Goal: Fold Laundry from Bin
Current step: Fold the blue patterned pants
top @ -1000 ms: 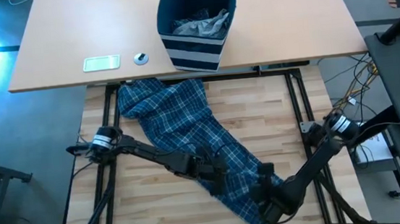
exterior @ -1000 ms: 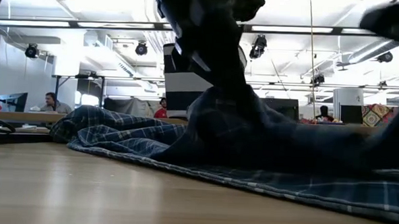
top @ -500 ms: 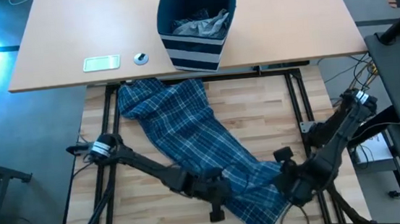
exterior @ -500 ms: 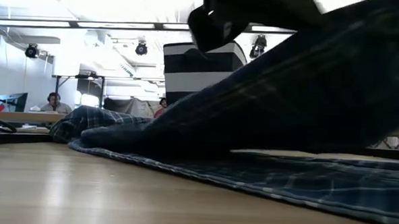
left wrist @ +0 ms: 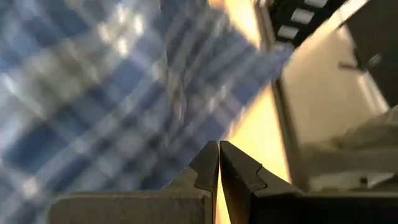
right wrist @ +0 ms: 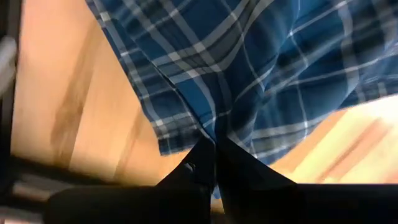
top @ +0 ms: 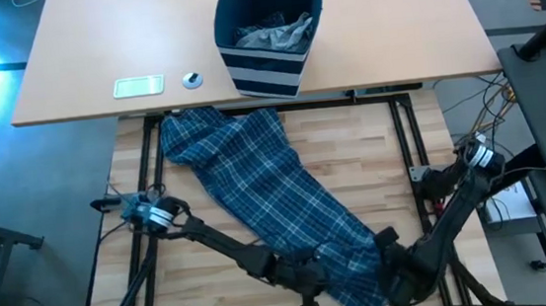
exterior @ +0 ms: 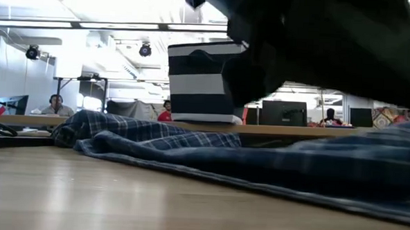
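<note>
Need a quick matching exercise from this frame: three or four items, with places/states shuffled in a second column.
Column 1:
1. plaid garment
2. bin
3. grey cloth
4. left gripper

Column 2:
A. inside the bin
B. spread across the wooden table
C. fingers shut
D. upright on the pale desk beyond the table

Pairs: 1-B, 2-D, 3-A, 4-C

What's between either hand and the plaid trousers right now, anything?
Nothing visible. Both hands are already at the near end of the plaid trousers: the left hand shut at the cloth's edge, the right hand shut with plaid cloth at its fingertips. The bin stands on the far table.
</note>
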### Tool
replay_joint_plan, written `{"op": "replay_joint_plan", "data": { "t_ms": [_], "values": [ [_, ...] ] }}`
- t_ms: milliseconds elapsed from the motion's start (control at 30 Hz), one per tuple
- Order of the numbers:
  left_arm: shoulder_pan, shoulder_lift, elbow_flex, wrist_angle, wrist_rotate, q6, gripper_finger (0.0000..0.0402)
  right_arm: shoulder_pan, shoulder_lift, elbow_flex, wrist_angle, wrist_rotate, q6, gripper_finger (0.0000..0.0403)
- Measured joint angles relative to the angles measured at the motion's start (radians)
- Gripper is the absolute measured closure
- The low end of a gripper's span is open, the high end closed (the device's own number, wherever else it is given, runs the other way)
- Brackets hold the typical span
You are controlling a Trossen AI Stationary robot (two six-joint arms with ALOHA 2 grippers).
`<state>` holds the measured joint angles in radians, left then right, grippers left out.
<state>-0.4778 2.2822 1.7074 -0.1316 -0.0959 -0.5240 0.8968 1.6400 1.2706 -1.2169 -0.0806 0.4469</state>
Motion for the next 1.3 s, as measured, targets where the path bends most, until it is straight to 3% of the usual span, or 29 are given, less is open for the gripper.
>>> {"op": "replay_joint_plan", "data": {
  "t_ms": [267, 433, 567, 667, 800, 967, 1133, 1300],
  "values": [
    [0.004, 0.012, 0.245, -0.313, 0.035, 0.109, 0.0401, -0.001, -0.06, 0.193, -0.267, 0.054, -0.003, 0.0394],
    [0.007, 0.018, 0.301, -0.314, 0.036, 0.128, 0.0401, 0.011, -0.063, 0.287, -0.314, 0.058, 0.012, 0.0394],
    [0.007, 0.079, 0.271, -0.202, 0.072, 0.111, 0.0401, 0.055, -0.029, 0.234, -0.305, 0.052, 0.021, 0.0394],
    [0.009, 0.141, 0.272, -0.117, 0.088, 0.049, 0.0401, 0.071, -0.006, 0.142, -0.19, -0.012, 0.031, 0.0394],
    [0.011, 0.176, 0.325, -0.151, 0.089, -0.012, 0.0401, 0.084, 0.008, 0.022, -0.01, -0.087, 0.028, 0.0394],
    [0.008, 0.173, 0.448, -0.334, 0.044, 0.035, 0.0387, 0.084, 0.021, -0.044, 0.027, -0.095, 0.031, 0.039],
    [0.011, 0.172, 0.51, -0.442, -0.072, 0.035, 0.0339, 0.092, 0.023, -0.049, 0.041, -0.106, 0.015, 0.0348],
    [0.014, 0.17, 0.483, -0.429, -0.195, -0.03, 0.0278, 0.108, 0.024, -0.062, 0.046, -0.106, -0.016, 0.026]
  ]
}}
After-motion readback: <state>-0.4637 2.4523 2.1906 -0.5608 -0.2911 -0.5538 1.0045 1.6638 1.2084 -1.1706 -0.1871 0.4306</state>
